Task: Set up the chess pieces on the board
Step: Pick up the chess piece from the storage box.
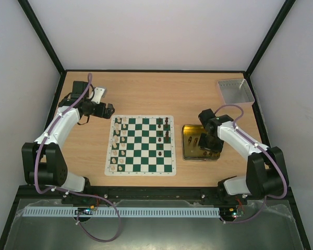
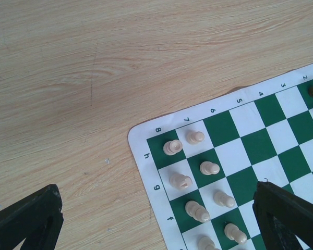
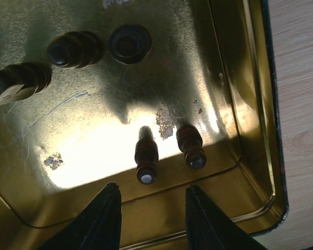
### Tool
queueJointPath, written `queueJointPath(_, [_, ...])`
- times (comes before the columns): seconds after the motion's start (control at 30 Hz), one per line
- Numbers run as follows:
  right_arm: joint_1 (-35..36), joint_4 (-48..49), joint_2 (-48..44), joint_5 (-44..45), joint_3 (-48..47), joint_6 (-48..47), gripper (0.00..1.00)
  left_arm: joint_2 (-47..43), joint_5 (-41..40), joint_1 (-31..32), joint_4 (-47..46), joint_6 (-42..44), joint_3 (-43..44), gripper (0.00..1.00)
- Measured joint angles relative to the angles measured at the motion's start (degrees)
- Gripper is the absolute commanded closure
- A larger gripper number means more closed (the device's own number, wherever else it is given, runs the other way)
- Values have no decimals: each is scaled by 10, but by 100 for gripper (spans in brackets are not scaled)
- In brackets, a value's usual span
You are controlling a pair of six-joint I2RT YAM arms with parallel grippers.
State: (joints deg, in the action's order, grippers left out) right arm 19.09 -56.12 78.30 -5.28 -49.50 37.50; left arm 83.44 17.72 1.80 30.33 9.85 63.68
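Two rows of cream chess pieces (image 1: 118, 143) are seen along the left edge of the green-and-white board (image 1: 146, 151), which lies flat at the middle of the wooden table (image 1: 156, 94). A few dark brown chess pieces (image 1: 167, 130) are placed near its far right corner. The left gripper (image 2: 157, 203) is held above the tabletop just off the board's far left corner, its fingers (image 2: 28, 221) spread wide with nothing between them. In the left wrist view the cream pieces on the files marked h, g and f are shown standing on ranks 8 and 7. The gold tin (image 1: 190, 156) is set just beside the board's right edge, and the right gripper (image 3: 153, 187) is held low over it, fingers (image 3: 101, 221) parted and empty. One dark piece (image 3: 146, 154) is seen standing on the tin floor just beyond the gap between the fingers, and a second dark piece (image 3: 190, 146) stands just beside it. Three further dark pieces (image 3: 75, 49) are grouped at the far side, though whether these stand or lie cannot be told for certain through the glare. A grey tray (image 1: 235, 90) is placed at the far right corner of the table.
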Motion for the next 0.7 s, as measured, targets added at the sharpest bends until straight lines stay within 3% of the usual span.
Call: queueJointPath(0.7, [-19,87,45,-21,36,0,72,0,0,0,0,0,0,1])
